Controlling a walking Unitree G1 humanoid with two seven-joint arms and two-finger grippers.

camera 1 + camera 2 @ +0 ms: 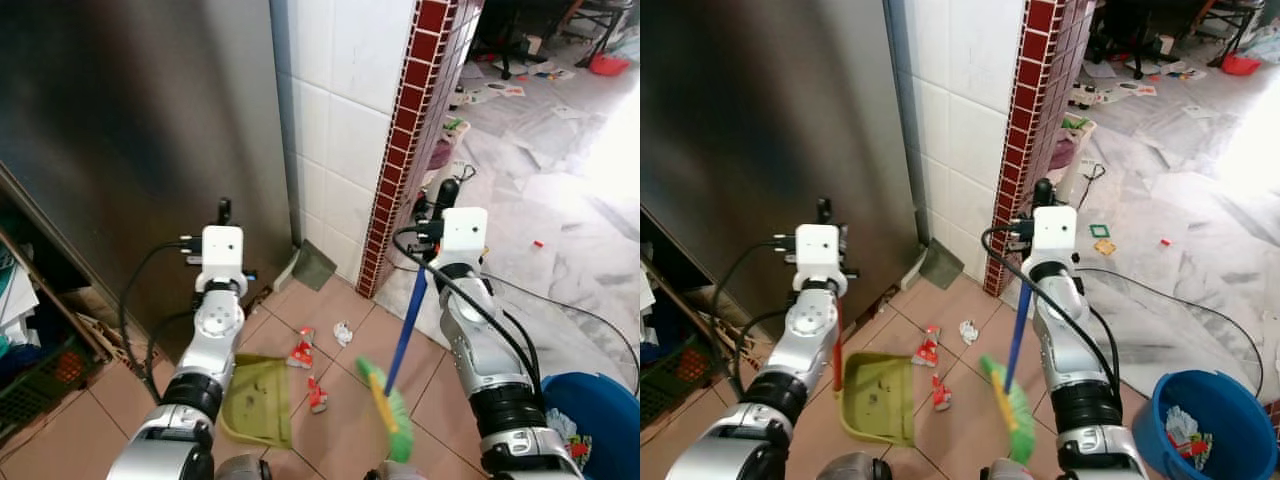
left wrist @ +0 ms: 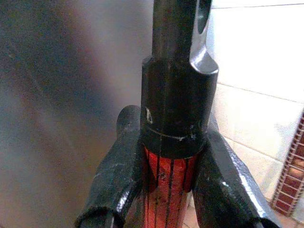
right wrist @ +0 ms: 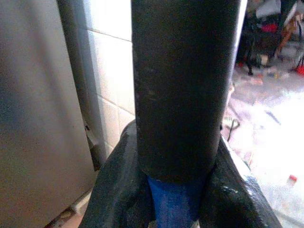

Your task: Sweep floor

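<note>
Left eye view shows the right gripper [image 1: 437, 205] closed on the broom [image 1: 392, 405] and the left gripper [image 1: 224, 213] closed on the dustpan [image 1: 258, 400], with litter [image 1: 300, 352] between them.

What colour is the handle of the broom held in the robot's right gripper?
Blue, with a black end cap; the broom handle shows best in the right eye view, held by the right gripper.

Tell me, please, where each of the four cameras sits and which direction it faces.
Left eye view: on the head, facing forward and down at the tiled floor; both silver arms, green dustpan, broom.
Right eye view: the other head eye, same scene; shows more of the blue bucket.
Left wrist view: along the left gripper, clamped on the dustpan's red handle.
Right wrist view: along the right gripper, clamped on the broom's blue handle.
Shared: the white tiled wall.
</note>
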